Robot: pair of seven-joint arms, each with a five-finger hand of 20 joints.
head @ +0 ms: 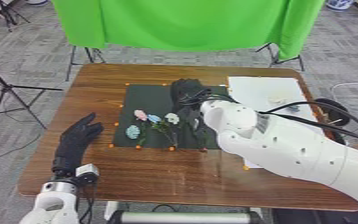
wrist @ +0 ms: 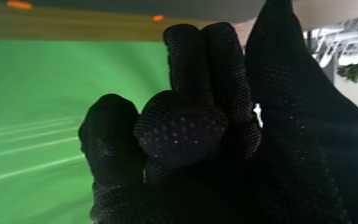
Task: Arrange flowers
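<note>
Big brown table (head: pixel 158 185) on a grey floor (head: pixel 33 45), with a green cloth (head: pixel 189 25) hung past the far edge, and that's my workspace. On the table there's a dark mat (head: pixel 135 97) in the middle and a white sheet (head: pixel 251 90) to the right of it. Progress-wise, I'd call it partway: a pink flower (head: pixel 140 114), a pale blue flower (head: pixel 154 118) and a white flower (head: pixel 172 118) sit in a loose row on the mat, heads to the far side and stems trailing to the near side, with a light blue flower (head: pixel 133 132) off to the near left. So there's a little spray going, but it looks uneven to me, and I'd guess some spacing is left to do. There's also a small pale thing (head: pixel 278 98) on the white sheet, maybe another bloom, can't tell. My right hand (head: pixel 186 90) is over the far part of the mat, fingers curled in and pinched together, and I can't make out anything held in it. The row lies nearer than that hand and a bit left, the white one being closest. My left hand (head: pixel 80 134) is empty and open, left of the mat, well apart from my right one.
</note>
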